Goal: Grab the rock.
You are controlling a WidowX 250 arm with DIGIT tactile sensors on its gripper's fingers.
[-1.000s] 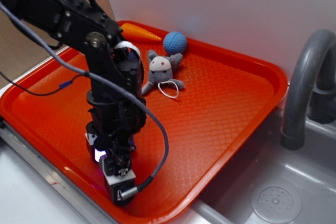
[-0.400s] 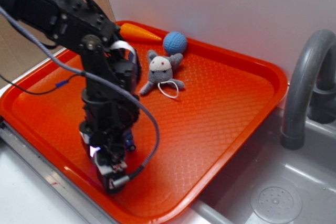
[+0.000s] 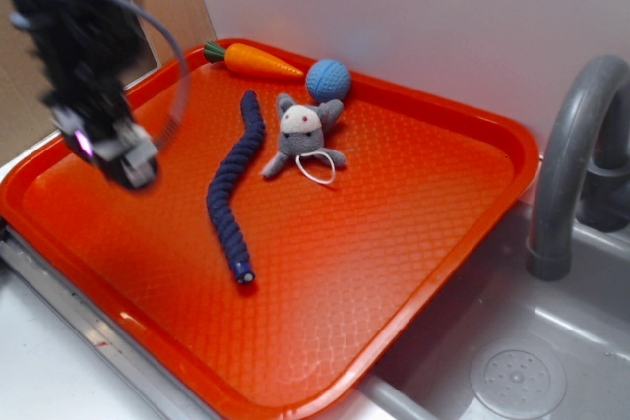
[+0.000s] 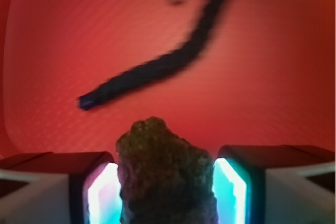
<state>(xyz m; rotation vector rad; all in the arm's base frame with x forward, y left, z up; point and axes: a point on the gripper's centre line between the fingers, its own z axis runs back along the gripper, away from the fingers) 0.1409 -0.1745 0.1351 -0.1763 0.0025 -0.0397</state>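
The rock (image 4: 165,174), a rough, pitted grey-brown lump, sits clamped between the two fingers (image 4: 97,192) of the gripper (image 4: 164,192), touching both lit inner pads, and is held clear above the red tray (image 4: 273,77). In the exterior view the rock itself cannot be made out; the gripper (image 3: 123,159) appears motion-blurred at the left, raised over the tray's (image 3: 413,243) left edge, with the black arm (image 3: 69,27) rising from it to the upper left corner and a grey cable (image 3: 167,41) looping beside it. No brand, label or writing can be read in either view. On the tray a dark blue knitted snake (image 3: 232,189) lies stretched lengthwise near the middle, apart from the gripper. Just beside its upper end lies a small grey plush mouse (image 3: 300,135) with a white loop at its lower side. A blue ball (image 3: 328,79) rests near the mouse's head at the tray's far rim, close to an orange toy carrot (image 3: 256,61). The tray rests on the counter (image 3: 39,371) beside a grey sink (image 3: 512,361) with a grey faucet (image 3: 566,164).
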